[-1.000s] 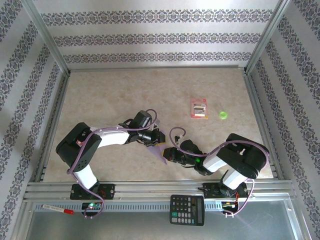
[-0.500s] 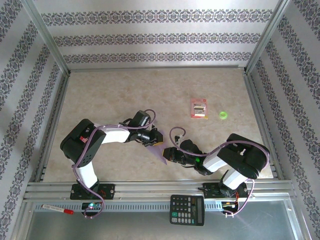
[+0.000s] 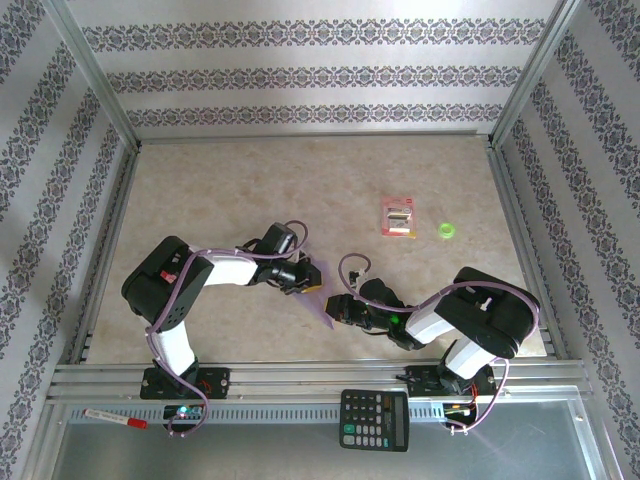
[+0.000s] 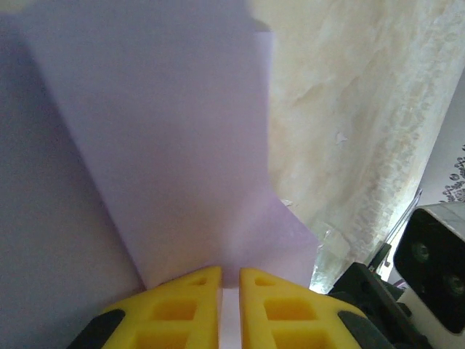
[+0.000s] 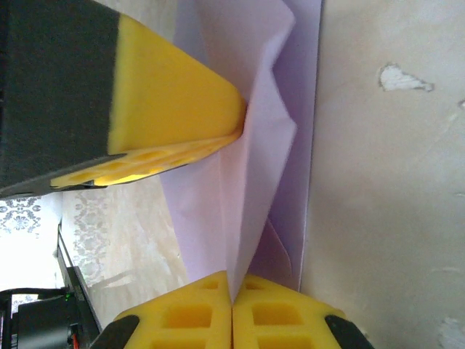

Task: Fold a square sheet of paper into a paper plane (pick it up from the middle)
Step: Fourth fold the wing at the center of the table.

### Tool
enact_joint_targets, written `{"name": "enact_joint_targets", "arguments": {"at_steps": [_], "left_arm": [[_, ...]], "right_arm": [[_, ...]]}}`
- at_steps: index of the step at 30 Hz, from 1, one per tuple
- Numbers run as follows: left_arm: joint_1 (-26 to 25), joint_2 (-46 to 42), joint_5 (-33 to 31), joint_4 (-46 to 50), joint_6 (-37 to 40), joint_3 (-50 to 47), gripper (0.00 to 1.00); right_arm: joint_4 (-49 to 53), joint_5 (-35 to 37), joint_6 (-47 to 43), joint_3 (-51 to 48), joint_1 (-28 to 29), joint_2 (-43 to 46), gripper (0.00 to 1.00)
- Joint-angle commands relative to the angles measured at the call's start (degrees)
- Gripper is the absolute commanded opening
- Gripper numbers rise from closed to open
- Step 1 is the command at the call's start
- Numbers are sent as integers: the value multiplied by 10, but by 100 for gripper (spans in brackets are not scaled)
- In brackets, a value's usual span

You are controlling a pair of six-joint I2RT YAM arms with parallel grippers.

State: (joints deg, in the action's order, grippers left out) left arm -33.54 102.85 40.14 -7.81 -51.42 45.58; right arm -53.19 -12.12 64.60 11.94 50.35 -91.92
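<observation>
Part-folded lavender sheet [image 3: 320,300] pinched on one side and pressed on the other at the near-middle of the bench [image 3: 250,180].
Nearest, the right end effector [image 5: 232,305] is clamped tight on the sheet's lower edge. Just beyond, the left end effector [image 4: 230,287] presses on the sheet, jaws nearly together. Thin, light and floppy, the sheet should crease or tear easily, so it is best gripped flat beside a fold. Its long axis seems to run near-to-far, with the narrow tip toward the robot.

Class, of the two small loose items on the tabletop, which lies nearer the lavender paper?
The flat red-and-white packet; the small green ring sits further right, away from the thin pale lavender paper.
</observation>
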Motion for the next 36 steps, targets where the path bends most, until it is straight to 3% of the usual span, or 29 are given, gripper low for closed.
{"name": "enact_joint_targets", "arguments": {"at_steps": [1,22,36], "left_arm": [[10,16,-4,-13,13,-14,14],[18,12,-6,-33,7,-43,14],[21,9,-4,-51,1,-55,13]], "right_arm": [[89,25,-5,13,-3,-31,7],[155,25,-3,-6,-3,70,14],[163,30,8,-14,12,69,7]]}}
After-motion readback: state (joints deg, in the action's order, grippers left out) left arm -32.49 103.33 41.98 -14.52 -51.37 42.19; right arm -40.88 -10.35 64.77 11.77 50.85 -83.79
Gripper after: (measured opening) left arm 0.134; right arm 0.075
